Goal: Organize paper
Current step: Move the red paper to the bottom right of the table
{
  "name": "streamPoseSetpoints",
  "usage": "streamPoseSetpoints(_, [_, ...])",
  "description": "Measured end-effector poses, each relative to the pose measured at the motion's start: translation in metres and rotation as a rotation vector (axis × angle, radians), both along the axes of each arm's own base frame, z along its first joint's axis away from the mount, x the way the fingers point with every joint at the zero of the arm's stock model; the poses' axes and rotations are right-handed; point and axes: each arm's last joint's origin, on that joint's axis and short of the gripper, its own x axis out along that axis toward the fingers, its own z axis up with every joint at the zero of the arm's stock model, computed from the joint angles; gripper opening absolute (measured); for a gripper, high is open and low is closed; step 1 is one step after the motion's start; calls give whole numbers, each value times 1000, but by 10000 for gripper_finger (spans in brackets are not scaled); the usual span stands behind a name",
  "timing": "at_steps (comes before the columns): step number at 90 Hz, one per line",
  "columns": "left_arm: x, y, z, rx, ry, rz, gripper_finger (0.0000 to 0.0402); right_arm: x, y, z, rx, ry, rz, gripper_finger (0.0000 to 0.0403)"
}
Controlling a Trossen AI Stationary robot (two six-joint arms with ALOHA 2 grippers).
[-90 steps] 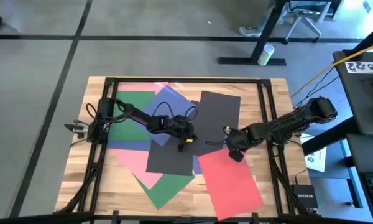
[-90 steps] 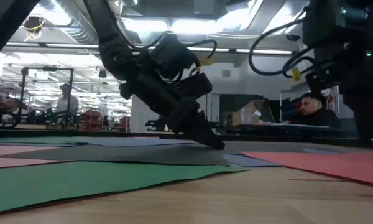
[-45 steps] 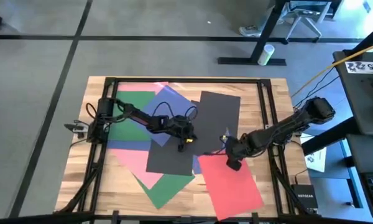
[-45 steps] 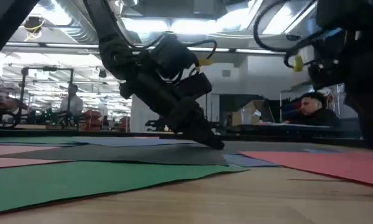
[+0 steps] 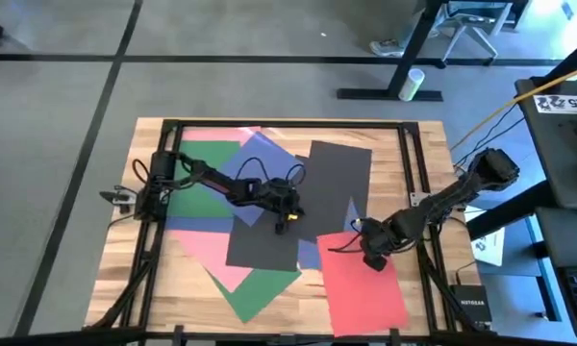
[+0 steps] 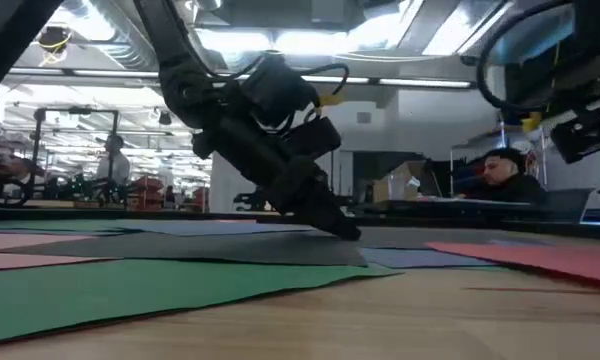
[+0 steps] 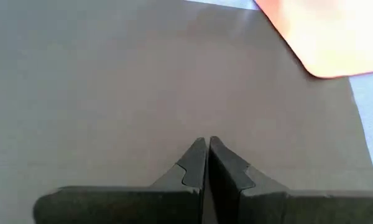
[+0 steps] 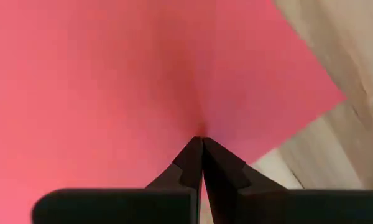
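Since a second ago, the right pincer (image 5: 374,258) has slid toward the tabletop's right edge, dragging the red sheet (image 5: 363,285) with it, while the left pincer (image 5: 290,215) has stayed put.

Fingers of the right pincer are pressed together in its wrist view, their tips meeting on the red sheet, which spreads ahead of and beneath them; it looks pinned or pinched, I cannot tell which. Tips of the left pincer are likewise closed, pressing down on the black sheet (image 5: 269,231), with blue paper (image 5: 260,159) and the green sheet (image 5: 204,192) lying behind it toward its arm's base. The step in hand appears to be pulling the red sheet apart from the overlapping pile. Next, it likely needs squaring to the wooden tabletop (image 5: 433,173) or bringing back onto one stack, keeping pressure light so the thin paper does not buckle.
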Motion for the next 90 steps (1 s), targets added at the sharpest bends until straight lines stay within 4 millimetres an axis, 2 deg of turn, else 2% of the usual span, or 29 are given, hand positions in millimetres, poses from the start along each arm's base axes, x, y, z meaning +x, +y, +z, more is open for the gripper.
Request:
streamPoseSetpoints(16, [0,0,0,0,0,0,0,-8,3,4,-27,6,-17,0])
streamPoseSetpoints(35, [0,3,0,-2,1,4,0,4,8,25,-15,-227,-23,0])
streamPoseSetpoints(48, [-1,6,0,-2,5,13,0,16,18,27,52,-386,41,0])
streamPoseSetpoints(69, [-1,5,0,-1,6,14,0,14,20,-1,64,-220,63,0])
streamPoseSetpoints(90, [-1,5,0,0,8,13,0,9,20,-7,102,-92,52,0])
